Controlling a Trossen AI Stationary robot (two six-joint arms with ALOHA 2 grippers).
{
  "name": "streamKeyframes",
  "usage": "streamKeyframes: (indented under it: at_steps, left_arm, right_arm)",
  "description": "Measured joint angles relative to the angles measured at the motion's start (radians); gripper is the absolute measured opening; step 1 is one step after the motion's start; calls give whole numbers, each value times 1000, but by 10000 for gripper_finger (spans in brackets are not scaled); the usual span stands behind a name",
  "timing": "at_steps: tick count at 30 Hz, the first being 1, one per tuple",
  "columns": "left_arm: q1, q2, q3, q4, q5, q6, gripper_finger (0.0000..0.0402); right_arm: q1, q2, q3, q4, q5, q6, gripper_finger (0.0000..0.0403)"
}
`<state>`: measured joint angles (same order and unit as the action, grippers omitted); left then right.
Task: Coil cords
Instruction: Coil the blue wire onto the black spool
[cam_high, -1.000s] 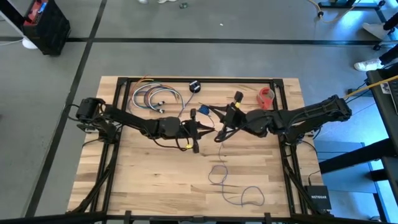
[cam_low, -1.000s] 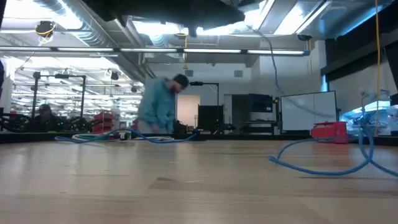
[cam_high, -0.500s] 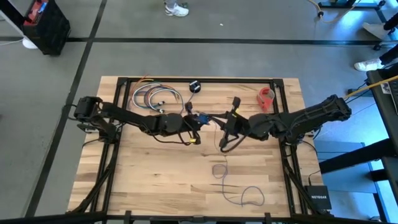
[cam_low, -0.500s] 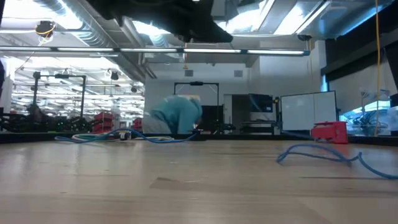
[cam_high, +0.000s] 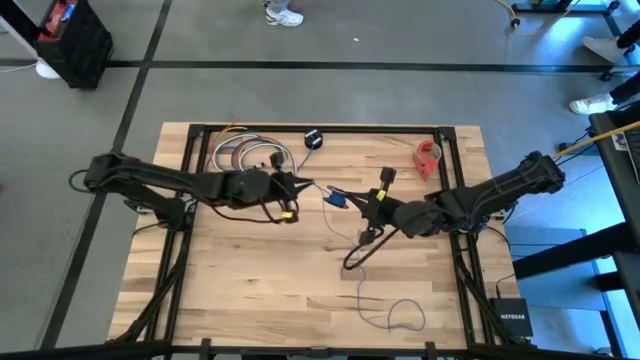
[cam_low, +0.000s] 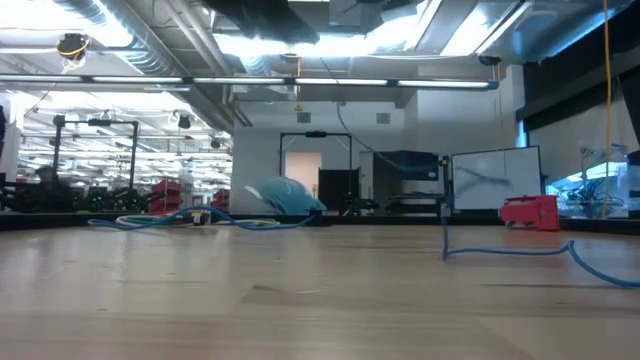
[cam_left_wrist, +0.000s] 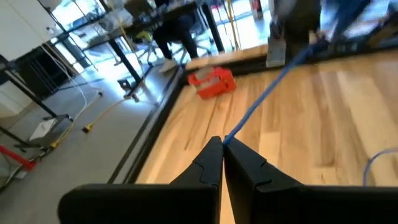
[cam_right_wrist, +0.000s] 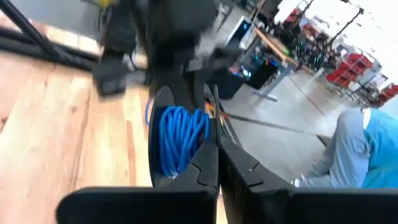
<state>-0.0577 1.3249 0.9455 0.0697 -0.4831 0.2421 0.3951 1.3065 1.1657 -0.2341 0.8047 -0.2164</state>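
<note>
Well, we're partway through and no more than that. The left gripper (cam_high: 303, 185) hangs over the table (cam_high: 230, 290), well apart from the red object (cam_high: 428, 156) on the right arm's side. Its fingers are pressed together with the thin cord (cam_left_wrist: 267, 93) pinched at their tips. From there the cord runs taut toward the blue spool at the right gripper. The right gripper (cam_high: 372, 210) sits nearer the red object, fingers closed tight too. Whether it has any cord between them, I cannot tell.

Between the two grippers there's a small blue coil (cam_high: 333, 197), and the right wrist view shows several neat turns already wound (cam_right_wrist: 180, 137). That's the part I'd call done.

What's left? Plenty, by my reading. A long tail of cord lies loose in open loops (cam_high: 392, 318) at the front of the table, well apart from the red object. The black puck (cam_high: 313, 138) rests near the back edge, level with the red object and untouched. That slack has to be gathered in before this counts as coiled.
</note>
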Motion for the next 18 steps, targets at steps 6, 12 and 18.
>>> streamKeyframes:
  at_steps: [6, 12, 18]
  left_arm:
    - [-1, -91, 0, -12, 1, -36, 4]
    - [-1, -96, -1, -23, 1, -63, 3]
    - [-17, -96, -1, -30, 26, -136, 5]
  right_arm:
    - [-58, 33, -35, 8, -4, 37, 4]
    - [-114, 107, -38, 19, -3, 38, 4]
    - [-181, 172, -38, 75, 33, 33, 5]
